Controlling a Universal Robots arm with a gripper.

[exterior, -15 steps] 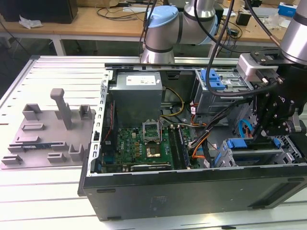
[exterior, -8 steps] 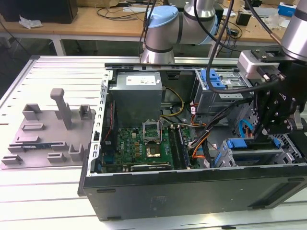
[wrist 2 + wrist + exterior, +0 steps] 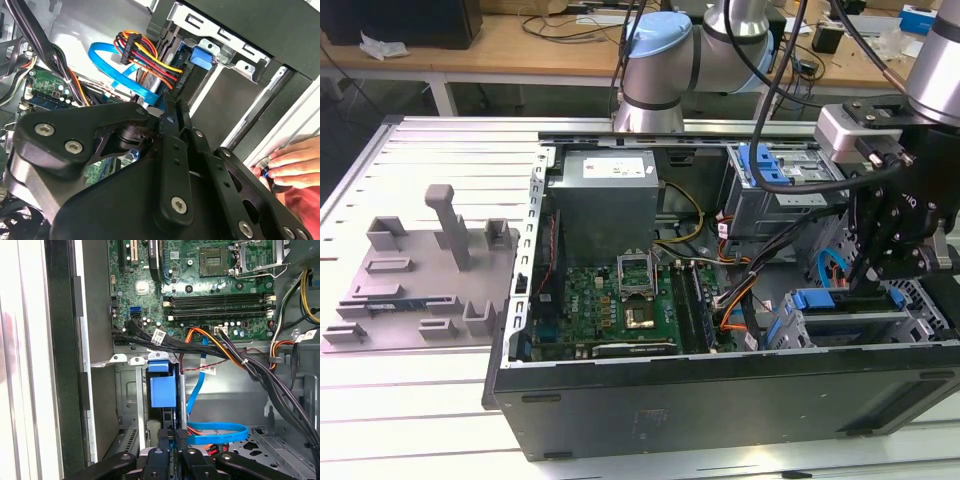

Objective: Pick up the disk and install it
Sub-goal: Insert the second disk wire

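While the grey fixture plate [image 3: 420, 270] lies unused on the desk [image 3: 380, 400] at the exterior view's left, the work is going on inside the open computer case [image 3: 720, 400]. Moving across that view, the power supply [image 3: 605, 200] and the motherboard [image 3: 610, 300] sit in the middle. The arm reaches down into the drive cage [image 3: 131, 400] at the exterior view's right.

In the first wrist view the disk [image 3: 163, 392] stands edge-on in a slot of that cage, its blue rail facing the camera. The pincer [image 3: 172, 436] is directly over the near edge of the disk. Its fingers are drawn almost together and appear to be clamped on that edge.

Judging by this, the pick-up is done and the installing step is in hand, with the disk already partly down its slot. Finishing it would call for a straight push along the rails with no tilt. It would also need room kept from the blue data cable [image 3: 220, 432], which loops just beside the slot.

In the second wrist view a person's hand [image 3: 295, 162] rests at the outer edge of the case, apart from the pincer.
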